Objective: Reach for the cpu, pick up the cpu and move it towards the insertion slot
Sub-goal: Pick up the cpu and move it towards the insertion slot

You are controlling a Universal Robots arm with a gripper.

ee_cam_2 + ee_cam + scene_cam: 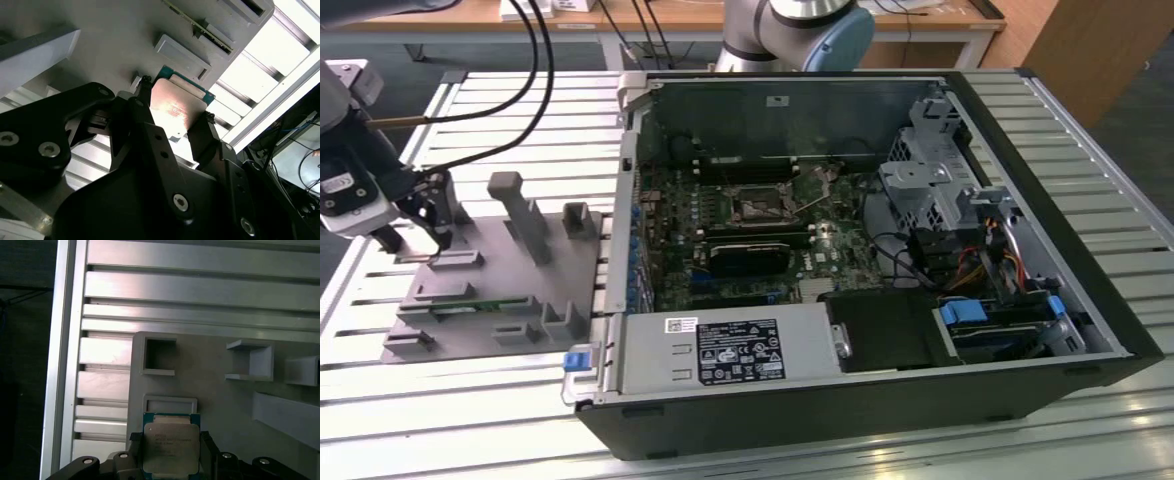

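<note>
— Exterior view: where's the pincer (420, 240)?
— Low over the grey fixture (520, 290) on the worktop (494, 110), well apart from the insertion slot (758, 205).
— Grip?
— First wrist view: clamped on the cpu (171, 447), fingers (207, 452) touching opposite edges. Lid print unreadable.

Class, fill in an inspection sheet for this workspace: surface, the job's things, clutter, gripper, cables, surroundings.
Surface: slatted metal table carrying an open computer case.
Job's things: cpu at the grey fixture plate; insertion slot on the board inside the case.
Clutter: spare fixture blocks; nothing loose seen.
Gripper: gripper closed against two opposite edges of the cpu.
Cables: black cables cross the table; coloured wires in the case.
Surroundings: wooden desks behind.
</note>
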